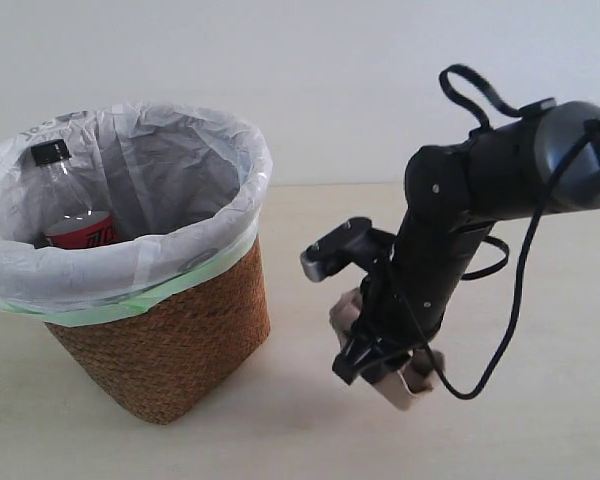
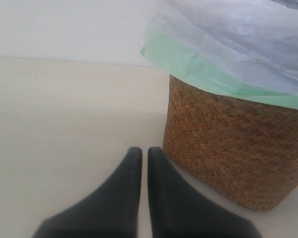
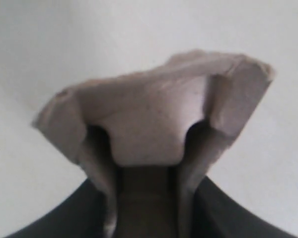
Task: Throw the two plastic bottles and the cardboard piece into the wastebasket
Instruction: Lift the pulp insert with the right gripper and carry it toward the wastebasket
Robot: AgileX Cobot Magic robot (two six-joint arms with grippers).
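The wicker wastebasket [image 1: 175,345] with its white bag stands at the left of the exterior view. Inside it leans the clear bottle with black cap and red label [image 1: 73,215]. The green-capped bottle is not in view. My right gripper [image 1: 385,362] hangs low over the table to the right of the basket, shut on the tan cardboard piece [image 1: 402,386]. In the right wrist view the cardboard piece [image 3: 154,119] sticks out between the gripper [image 3: 149,196] fingers. My left gripper [image 2: 140,151] is shut and empty, held up above the table beside the wastebasket [image 2: 228,148].
The pale tabletop [image 1: 540,400] runs back to a white wall. The bag's green-edged overhang [image 2: 208,74] folds down over the basket's rim. The right arm's black cable [image 1: 515,320] loops down beside the gripper.
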